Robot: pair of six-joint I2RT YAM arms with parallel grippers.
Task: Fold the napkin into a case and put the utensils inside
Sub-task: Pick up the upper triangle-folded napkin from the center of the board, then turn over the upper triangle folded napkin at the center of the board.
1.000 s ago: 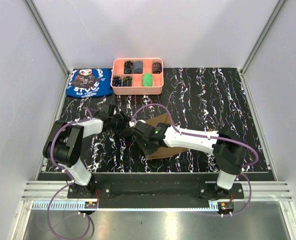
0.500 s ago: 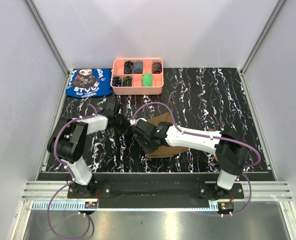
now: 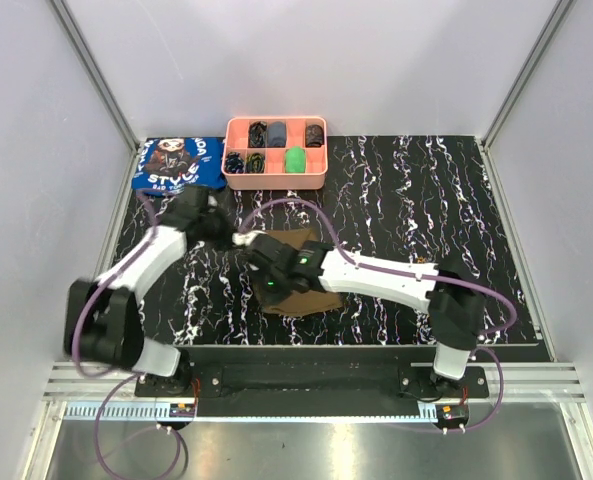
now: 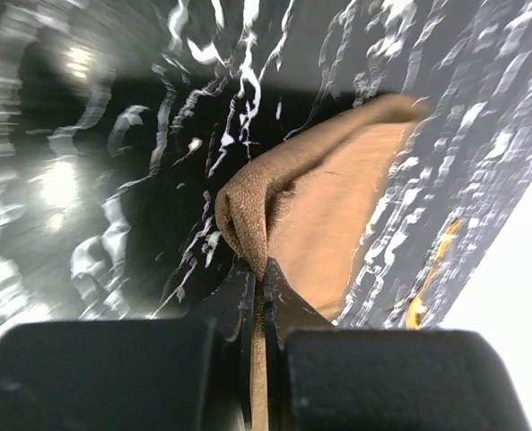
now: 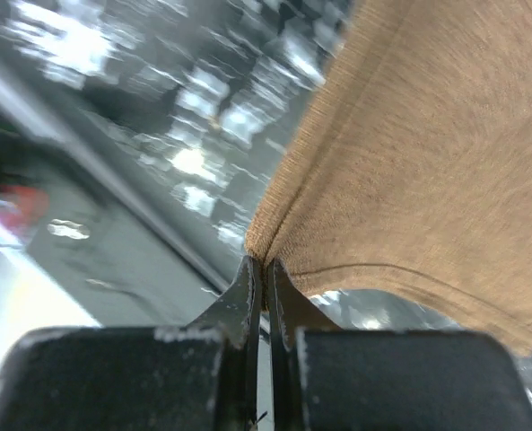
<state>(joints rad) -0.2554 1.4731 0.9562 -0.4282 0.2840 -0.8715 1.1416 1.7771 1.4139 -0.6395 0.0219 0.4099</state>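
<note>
Jaws of the left gripper point(image 4: 264, 269) pinched tight on a bunched edge of the plain olive-brown soft cloth napkin point(image 4: 337, 206), no longer wide as a second ago. Right gripper point(image 5: 266, 265) jaws likewise clamped on a napkin corner, now further left. Napkin near the middle of the black white-veined table point(image 3: 426, 200), between both grippers. Behind, pink plastic compartment tray point(image 3: 276, 183) holding small dark and green items.

My fingers point(image 5: 234, 310) are matte black. The olive-brown soft cloth napkin point(image 4: 328, 215) is plain, without print. The tabletop point(image 3: 426, 200) is black with white marbled veins. The plastic compartment tray point(image 3: 276, 181) is salmon pink. The flat blue cloth point(image 3: 176, 165) carries white lettering.
</note>
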